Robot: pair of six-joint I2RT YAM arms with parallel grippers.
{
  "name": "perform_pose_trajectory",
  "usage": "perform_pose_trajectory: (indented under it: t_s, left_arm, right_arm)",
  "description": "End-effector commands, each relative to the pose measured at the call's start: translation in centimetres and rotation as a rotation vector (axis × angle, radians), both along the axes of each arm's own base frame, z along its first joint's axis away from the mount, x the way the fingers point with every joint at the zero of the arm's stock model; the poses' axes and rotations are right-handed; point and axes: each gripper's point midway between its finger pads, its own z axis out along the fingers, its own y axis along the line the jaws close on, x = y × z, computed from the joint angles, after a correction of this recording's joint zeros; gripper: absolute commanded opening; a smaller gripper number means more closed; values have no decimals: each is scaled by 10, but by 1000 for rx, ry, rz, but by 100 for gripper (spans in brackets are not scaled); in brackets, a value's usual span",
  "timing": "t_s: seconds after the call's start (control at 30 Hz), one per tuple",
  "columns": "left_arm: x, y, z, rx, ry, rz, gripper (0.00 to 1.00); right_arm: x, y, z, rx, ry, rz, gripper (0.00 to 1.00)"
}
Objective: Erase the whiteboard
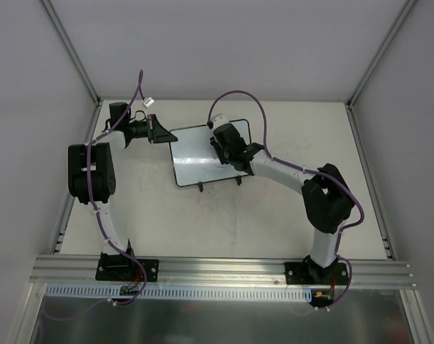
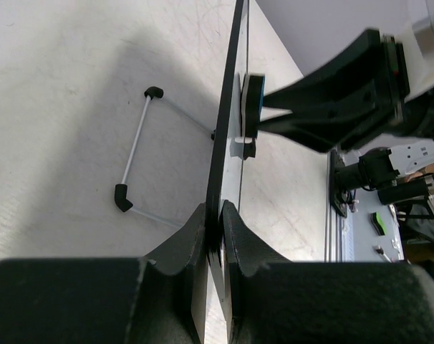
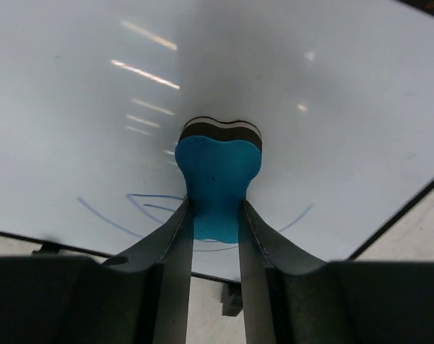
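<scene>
Blue eraser (image 3: pixel 217 179); white, black-framed whiteboard (image 1: pixel 199 161).

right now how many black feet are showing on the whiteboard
2. Both poke out from the near edge of the whiteboard in the top view: the left foot near its left corner, the right foot further right along that edge. None seems hidden.

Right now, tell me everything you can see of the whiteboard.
The whiteboard is small and rectangular, with a glossy white face that reflects the lights, a thin black frame and rounded corners. Faint blue marker lines cross its lower part. Thin wire legs tipped with black feet stick out behind it. It sits tilted at the middle far part of the table. The left gripper is shut on its edge, and the right gripper presses a blue eraser against its face.
</scene>
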Motion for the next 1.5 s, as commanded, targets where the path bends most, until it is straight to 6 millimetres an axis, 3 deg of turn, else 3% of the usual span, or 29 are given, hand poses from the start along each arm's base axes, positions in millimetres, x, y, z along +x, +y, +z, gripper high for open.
perform_pose_trajectory:
  t_s: [0.0,0.17,0.47,0.67,0.93,1.47]
  left_arm:
    - [6,-1,18,34,-173,-13,0]
    - [6,-1,17,34,-165,-13,0]
    - [5,-1,17,32,-167,-16,0]
    - [5,-2,17,32,-167,-18,0]
    - [5,-2,17,30,-168,-20,0]
    - [5,-2,18,30,-171,-22,0]
  right_arm:
    - [-19,25,-23,-28,34,69,1]
    - [-40,51,-36,-44,48,122,1]
    - [-59,81,-56,-57,72,170,1]
    - [-61,85,-62,-64,77,171,1]
    - [-55,62,-58,-86,53,93,0]
    - [-30,-23,-38,-36,-1,-120,0]
